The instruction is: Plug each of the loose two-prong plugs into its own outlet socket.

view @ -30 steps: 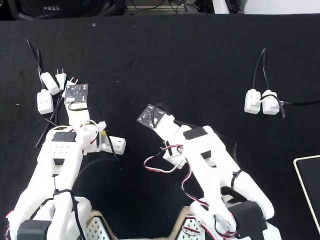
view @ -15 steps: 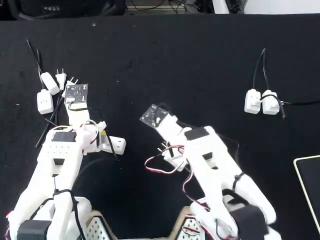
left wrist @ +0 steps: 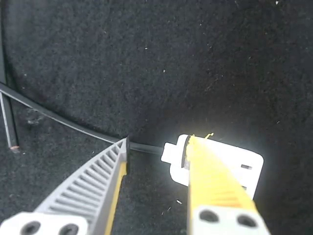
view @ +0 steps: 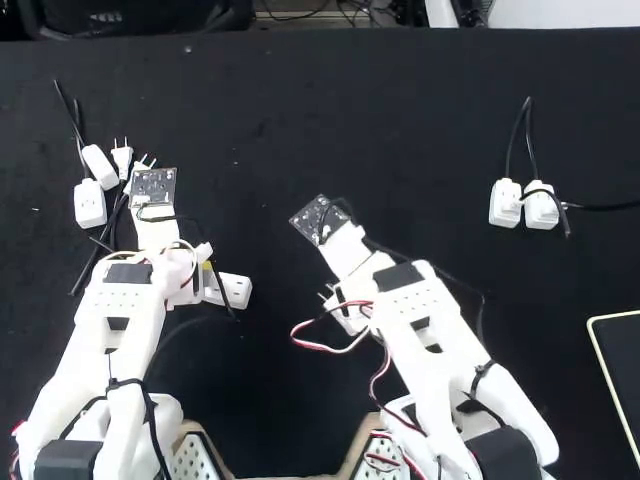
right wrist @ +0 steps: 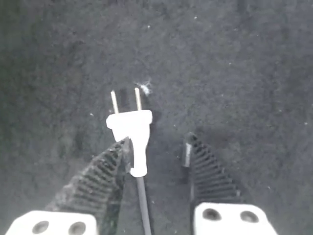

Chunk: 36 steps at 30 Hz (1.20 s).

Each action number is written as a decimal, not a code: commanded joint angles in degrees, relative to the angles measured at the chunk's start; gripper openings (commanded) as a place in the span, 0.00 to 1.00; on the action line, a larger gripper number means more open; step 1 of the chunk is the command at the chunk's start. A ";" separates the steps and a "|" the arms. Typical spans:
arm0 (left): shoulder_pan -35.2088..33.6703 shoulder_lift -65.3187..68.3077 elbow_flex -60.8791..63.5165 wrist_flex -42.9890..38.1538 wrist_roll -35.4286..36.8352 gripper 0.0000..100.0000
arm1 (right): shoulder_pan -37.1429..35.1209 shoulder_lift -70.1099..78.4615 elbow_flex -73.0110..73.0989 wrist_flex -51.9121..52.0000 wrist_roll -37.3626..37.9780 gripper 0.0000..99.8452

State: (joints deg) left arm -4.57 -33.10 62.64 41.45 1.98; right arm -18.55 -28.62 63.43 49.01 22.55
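The right gripper (right wrist: 157,142) hangs low over the black desk (view: 300,100) with its fingers spread. A white two-prong plug (right wrist: 131,127) lies flat between them, right up against one fingertip. I cannot tell whether they touch. Its prongs point away from the gripper and its black cord (right wrist: 142,205) runs back under the wrist.

The left gripper (left wrist: 156,143) is spread as well. A white outlet socket (left wrist: 230,164) lies on the desk at its yellow finger (left wrist: 210,181), partly under that finger. The socket's black cable (left wrist: 73,125) leads out across the gap, past the grey finger's tip.

Beyond the left gripper, two more loose plugs (view: 122,155) lie beside a pair of white socket blocks (view: 90,205) among tangled cords. Far off to the right gripper's outer side, two more sockets sit pressed side by side.
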 commanded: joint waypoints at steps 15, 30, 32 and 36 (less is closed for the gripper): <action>-4.00 -1.14 -0.04 -0.53 -0.35 0.20 | -1.93 -1.80 -1.10 -0.79 0.00 0.14; -4.00 -1.14 -0.13 -0.53 -0.35 0.20 | -0.35 3.91 -0.84 -6.07 3.87 0.14; -4.00 -1.14 -0.13 -0.53 -0.35 0.20 | -0.44 7.69 -0.92 -7.30 3.87 0.14; -4.00 -1.14 -0.13 -0.53 -0.35 0.20 | -0.62 10.24 -4.79 -2.02 3.60 0.14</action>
State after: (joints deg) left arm -8.26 -33.10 62.73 41.54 1.80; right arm -20.04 -21.49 62.46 43.65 26.15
